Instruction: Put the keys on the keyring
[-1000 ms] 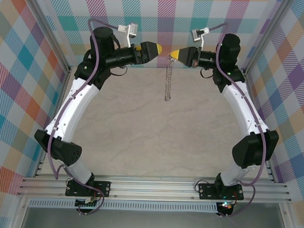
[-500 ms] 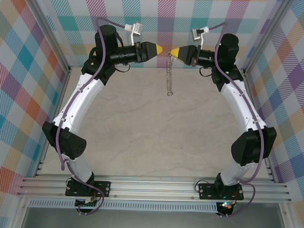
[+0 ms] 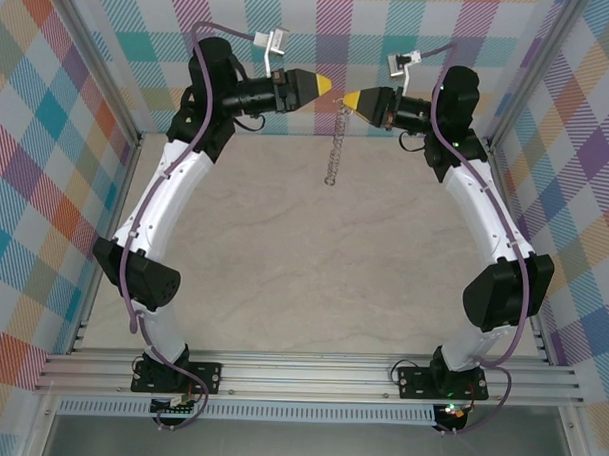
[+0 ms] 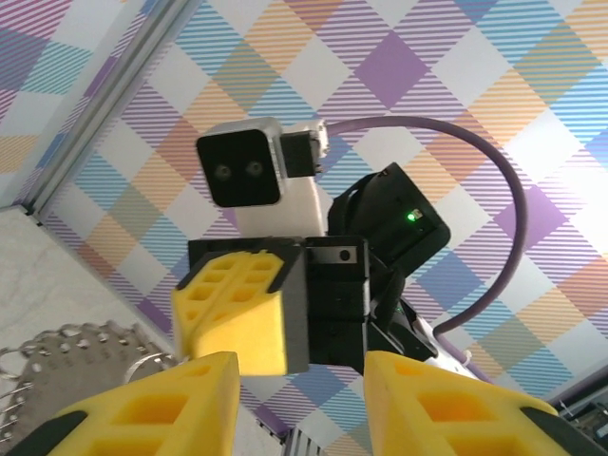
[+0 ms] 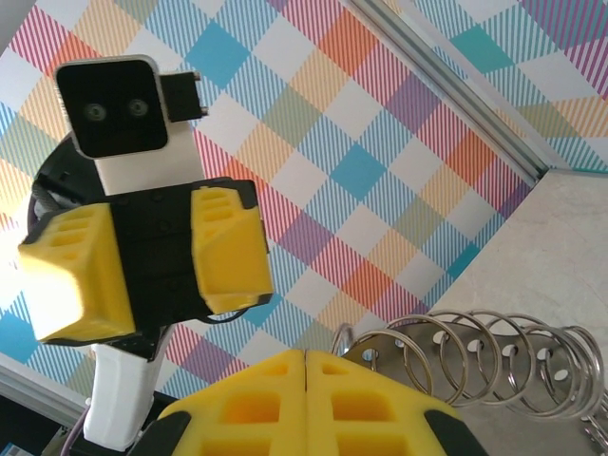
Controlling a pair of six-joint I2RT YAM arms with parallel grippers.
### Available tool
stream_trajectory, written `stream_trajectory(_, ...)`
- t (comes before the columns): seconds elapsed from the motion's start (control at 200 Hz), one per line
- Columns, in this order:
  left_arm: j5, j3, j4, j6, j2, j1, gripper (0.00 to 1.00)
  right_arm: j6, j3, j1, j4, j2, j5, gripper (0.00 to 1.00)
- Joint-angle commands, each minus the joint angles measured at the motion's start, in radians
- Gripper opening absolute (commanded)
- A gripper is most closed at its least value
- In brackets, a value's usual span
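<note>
At the far end of the table (image 3: 283, 267), our right gripper (image 3: 351, 100) is pinched together on the keyring (image 3: 334, 149), which dangles above the surface. Facing it, our left gripper (image 3: 322, 86) stands partly apart; whether it holds anything we cannot tell.

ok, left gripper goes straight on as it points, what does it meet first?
Probably the right gripper, facing the left gripper almost tip to tip. It is shut on the keyring, which hangs below that line in the left wrist view, though depth is unclear.
</note>
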Motion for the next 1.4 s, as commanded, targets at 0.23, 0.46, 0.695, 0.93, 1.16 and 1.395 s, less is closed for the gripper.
stream_trajectory(0.23, 0.018, 0.095, -0.077, 0.038, 0.076, -0.022, 0.38, 0.024, 0.035, -0.006, 0.059, -0.023, -0.006, 0.0)
stream_trajectory(0.46, 0.015, 0.139, -0.112, 0.06, 0.106, -0.024, 0.37, 0.031, 0.032, -0.011, 0.072, -0.027, -0.01, 0.0)
stream_trajectory(0.695, 0.027, 0.139, -0.147, 0.064, 0.112, -0.026, 0.37, 0.034, 0.028, -0.017, 0.077, -0.028, -0.01, 0.0)
stream_trajectory(0.93, 0.045, 0.141, -0.138, 0.063, 0.124, -0.034, 0.34, 0.044, 0.029, -0.017, 0.086, -0.024, -0.012, 0.0)
stream_trajectory(1.16, 0.052, 0.155, -0.128, 0.052, 0.138, -0.039, 0.27, 0.044, 0.025, -0.017, 0.084, -0.024, -0.013, 0.0)
stream_trajectory(1.395, 0.051, 0.163, -0.09, 0.041, 0.145, -0.04, 0.19, 0.041, 0.025, -0.016, 0.082, -0.024, -0.018, 0.0)
